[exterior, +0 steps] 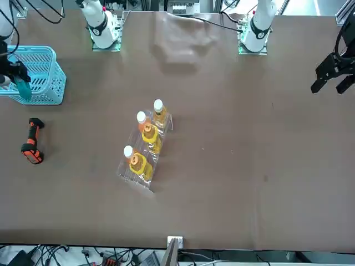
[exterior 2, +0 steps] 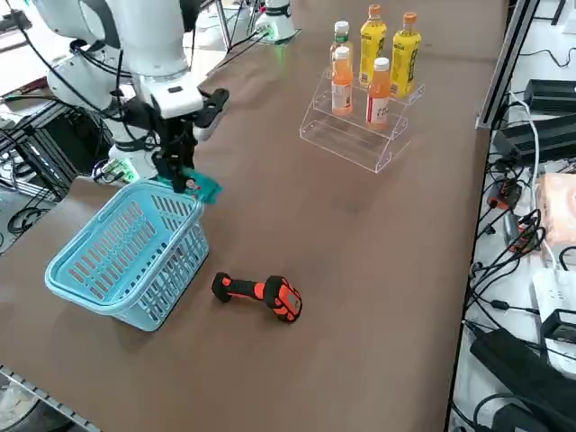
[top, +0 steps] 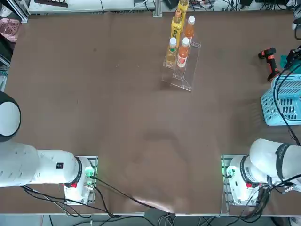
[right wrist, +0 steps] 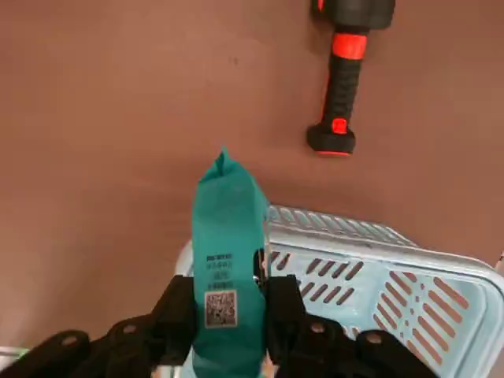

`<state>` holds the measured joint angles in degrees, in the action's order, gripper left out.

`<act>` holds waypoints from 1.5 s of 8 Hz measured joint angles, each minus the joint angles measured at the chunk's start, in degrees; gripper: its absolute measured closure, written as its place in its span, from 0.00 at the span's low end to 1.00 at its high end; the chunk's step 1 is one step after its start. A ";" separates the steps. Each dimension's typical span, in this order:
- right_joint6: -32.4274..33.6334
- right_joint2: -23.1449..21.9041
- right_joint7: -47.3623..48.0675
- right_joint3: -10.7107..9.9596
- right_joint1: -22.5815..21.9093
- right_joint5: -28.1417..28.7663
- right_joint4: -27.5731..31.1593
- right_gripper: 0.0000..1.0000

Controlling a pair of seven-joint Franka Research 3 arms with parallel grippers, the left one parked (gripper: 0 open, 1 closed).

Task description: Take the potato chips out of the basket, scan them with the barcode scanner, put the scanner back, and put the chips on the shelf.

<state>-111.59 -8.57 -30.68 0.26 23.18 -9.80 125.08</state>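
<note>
My right gripper [exterior 2: 180,171] is shut on the potato chips [exterior 2: 202,186], a slim teal-blue packet with a barcode label [right wrist: 220,309]. It holds the packet just above the far rim of the light blue basket [exterior 2: 126,252]. In the wrist view the packet [right wrist: 228,236] sticks out between the two black fingers [right wrist: 183,311], over the basket's edge [right wrist: 378,268]. The black and orange barcode scanner [exterior 2: 261,292] lies on its side on the table beside the basket, also seen in the wrist view [right wrist: 346,71]. The clear stepped shelf [exterior 2: 355,130] stands farther off across the table.
Several orange and yellow drink bottles [exterior 2: 373,54] stand on the shelf's steps. The basket sits near the table's right edge [top: 282,101], with the scanner [top: 269,59] just beyond it. Cables and boxes lie past the table's side.
</note>
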 joint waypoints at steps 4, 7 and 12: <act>-1.25 3.89 13.20 0.07 -10.57 3.61 -2.02 0.54; -11.19 12.41 18.83 0.12 -14.92 5.73 -1.89 0.52; -22.54 22.03 29.46 0.04 -21.41 6.38 -1.20 0.52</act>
<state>-134.13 13.46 -1.22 0.30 1.77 -3.42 123.88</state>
